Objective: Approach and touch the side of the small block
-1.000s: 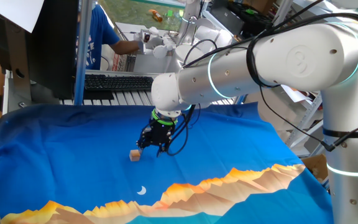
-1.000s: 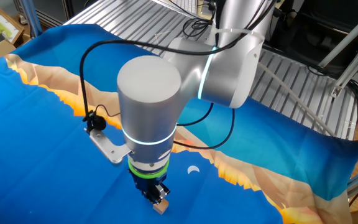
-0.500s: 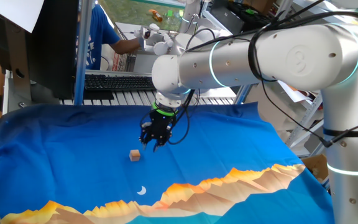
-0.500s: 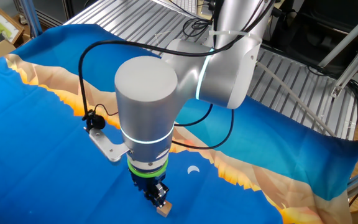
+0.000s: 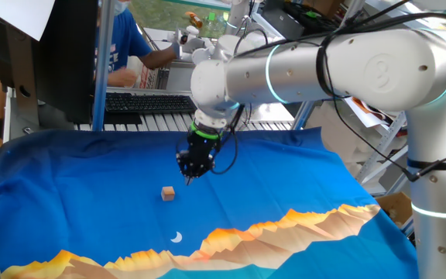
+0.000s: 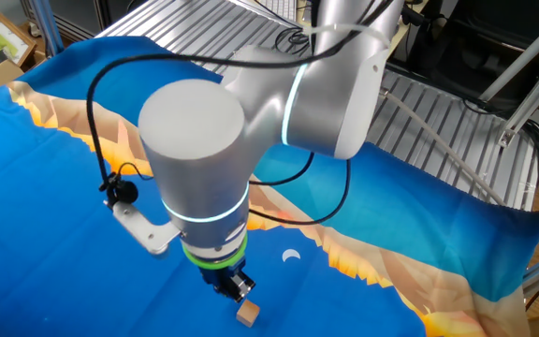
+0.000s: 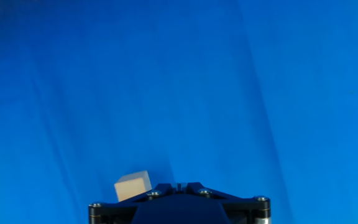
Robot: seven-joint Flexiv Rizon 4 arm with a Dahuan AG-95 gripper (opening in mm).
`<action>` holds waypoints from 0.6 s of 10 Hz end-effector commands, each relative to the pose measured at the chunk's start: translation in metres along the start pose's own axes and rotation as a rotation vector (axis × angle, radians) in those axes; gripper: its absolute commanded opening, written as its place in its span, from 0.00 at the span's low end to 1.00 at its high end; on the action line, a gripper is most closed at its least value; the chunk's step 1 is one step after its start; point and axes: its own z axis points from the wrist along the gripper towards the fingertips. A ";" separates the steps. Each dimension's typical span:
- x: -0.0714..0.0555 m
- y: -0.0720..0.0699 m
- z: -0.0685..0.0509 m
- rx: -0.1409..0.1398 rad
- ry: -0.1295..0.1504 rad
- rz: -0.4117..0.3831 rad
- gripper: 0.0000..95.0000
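The small block (image 5: 168, 193) is a tiny light-brown wooden cube that rests alone on the blue cloth (image 5: 68, 178). It also shows in the other fixed view (image 6: 247, 314) and at the bottom of the hand view (image 7: 133, 185). My black gripper (image 5: 188, 172) hangs above the cloth, a little up and to the right of the block and apart from it. In the other fixed view the gripper (image 6: 235, 285) is just above the block. In the hand view the gripper (image 7: 179, 186) has its jaws pressed together with nothing between them, and the block lies just left of the tip.
A small white crescent mark (image 5: 176, 238) lies on the cloth in front of the block. An orange mountain print (image 5: 285, 225) runs along the cloth's front. A keyboard (image 5: 145, 102) and a person in blue (image 5: 122, 46) are behind the table. A metal rack (image 6: 438, 122) borders the cloth.
The gripper has lifted straight up from right beside the block and now hangs clear of it. The block has stayed in place.
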 end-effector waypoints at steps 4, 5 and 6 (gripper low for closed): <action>0.000 0.001 -0.005 0.008 0.015 0.047 0.00; 0.000 0.001 -0.005 0.008 0.017 0.051 0.00; 0.000 0.001 -0.005 0.008 0.019 0.051 0.00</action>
